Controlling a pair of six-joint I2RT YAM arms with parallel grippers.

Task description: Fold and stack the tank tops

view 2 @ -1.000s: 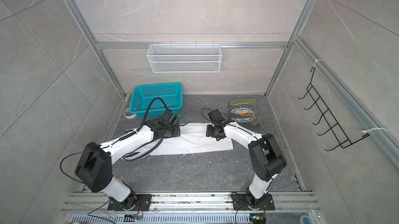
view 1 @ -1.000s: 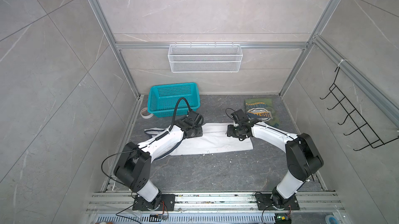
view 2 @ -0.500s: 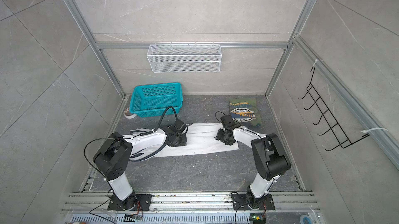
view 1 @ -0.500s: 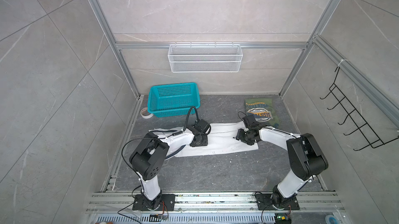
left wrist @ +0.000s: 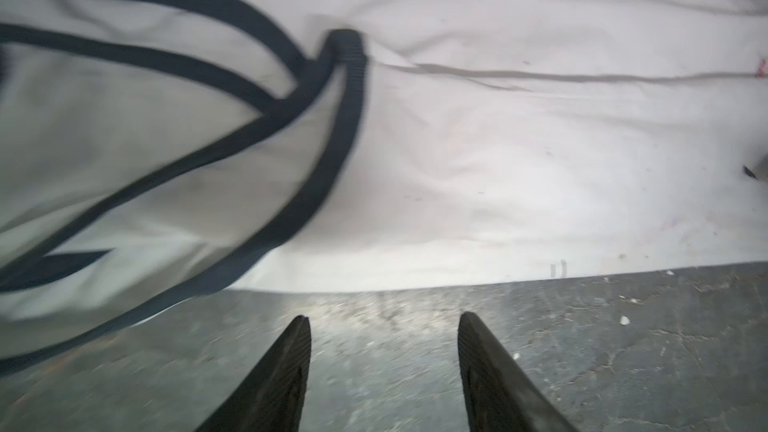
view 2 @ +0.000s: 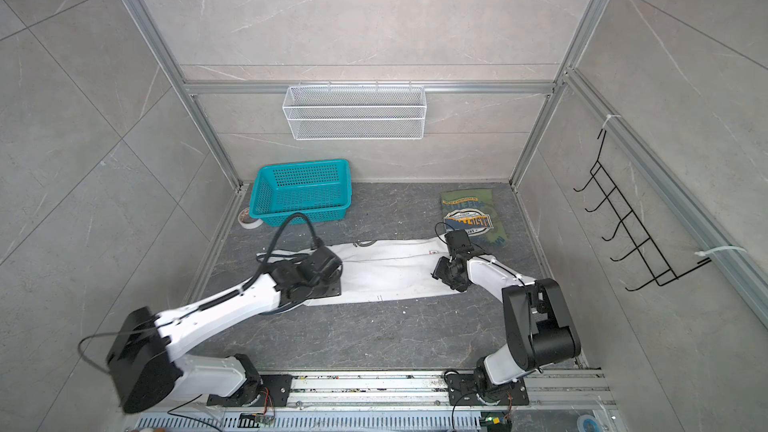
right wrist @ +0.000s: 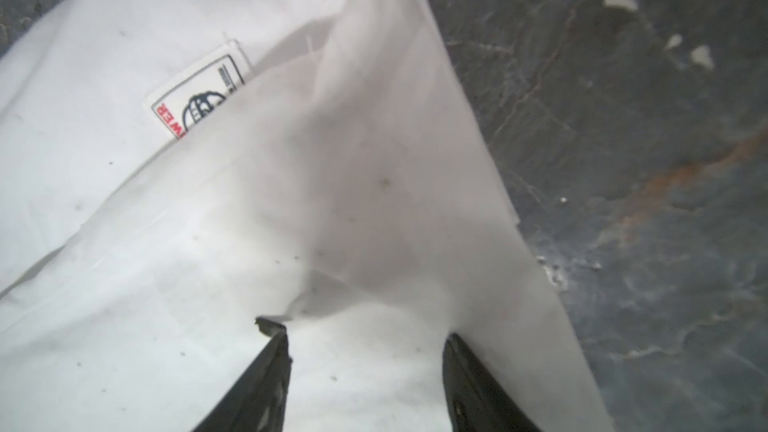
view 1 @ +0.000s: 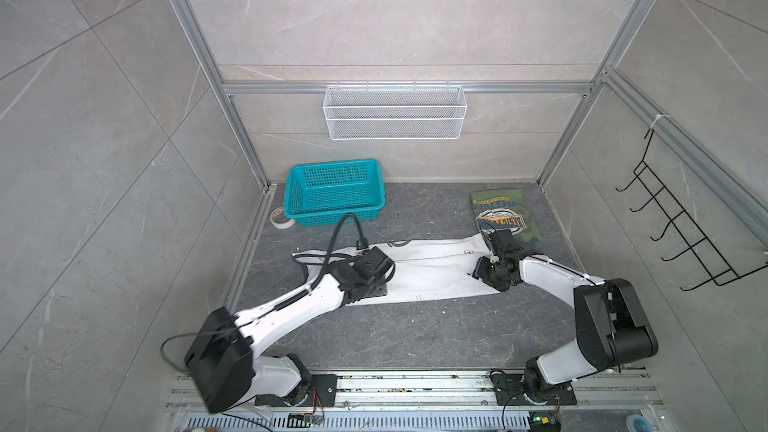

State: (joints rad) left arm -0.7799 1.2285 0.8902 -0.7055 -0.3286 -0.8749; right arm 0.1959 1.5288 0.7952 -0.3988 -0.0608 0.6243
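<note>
The white tank top (view 1: pixel 432 272) (view 2: pixel 395 272) is the biggest thing on the dark stone-look floor (view 1: pixel 415 334). It lies flat as a long band, folded lengthways. Its navy trim (left wrist: pixel 332 138) loops at the end under the left arm.

Well beyond the white tank top, on the back wall, hangs a white wire shelf basket (view 1: pixel 395 111). A black hook rack (view 1: pixel 681 238) hangs on the side wall, far off the white top's right end.

A teal slotted basket (view 1: pixel 332 211) (view 2: pixel 303 209) stands behind the white top's left half, apart from it.

The olive green tank top (view 1: pixel 503 213) (view 2: pixel 469 213) lies folded small, graphic up, just behind the white top's right end. Whether the two touch is hidden by the right arm.

The left gripper (left wrist: pixel 384 319) is just off the white top's near edge, above bare floor. Its jaws are set wide, with nothing between them.

The right gripper (right wrist: pixel 365 330) is on the white top's right end. Its jaws are also spread, with white cloth under and between them and a raised fold just ahead. No pinch shows.

A tape roll (view 1: pixel 281 217) lies behind the white top's left end, beside the teal basket.

A small sewn label (right wrist: pixel 199 93) with red letters shows on the white top, partly tucked under the raised fold.
</note>
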